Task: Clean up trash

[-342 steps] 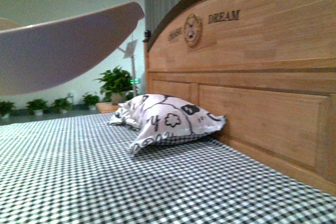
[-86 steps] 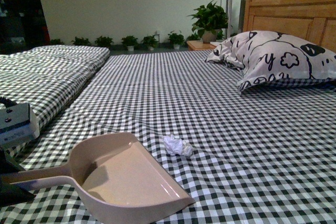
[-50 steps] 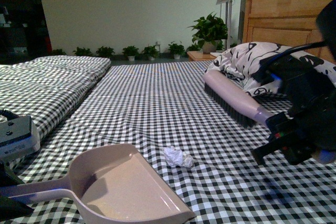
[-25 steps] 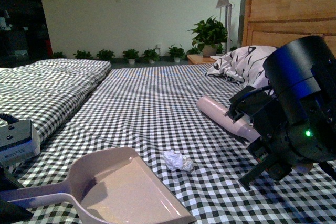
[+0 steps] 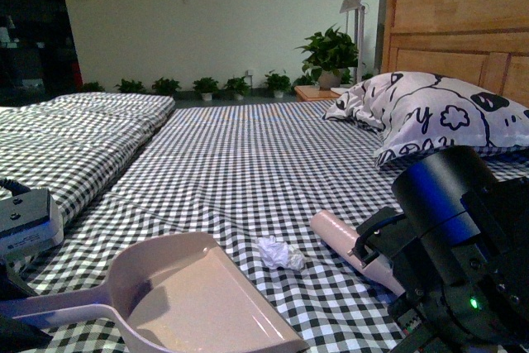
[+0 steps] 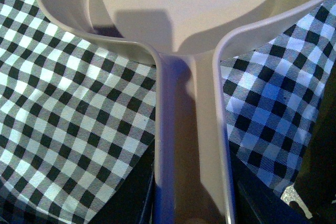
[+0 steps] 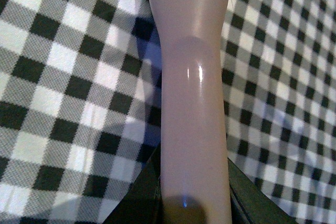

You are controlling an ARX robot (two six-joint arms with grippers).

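Since the earlier frame, the right claw (image 7: pixel 184 211) lowered its brush (image 5: pixel 347 241) to the checked bed (image 5: pixel 248 155). It was clamped on the brush handle. The left claw (image 6: pixel 191 213) was clamped on the dustpan (image 5: pixel 198 295) handle. The trash (image 5: pixel 280 253) lay between them, at the pan's 2 o'clock. A pillow (image 5: pixel 430 117) rested at 1 o'clock.

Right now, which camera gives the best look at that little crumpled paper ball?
The front view: the paper wad lies in full sight on the checked sheet, between the dustpan and the brush. Neither wrist view shows it, only the tool handles and the sheet.
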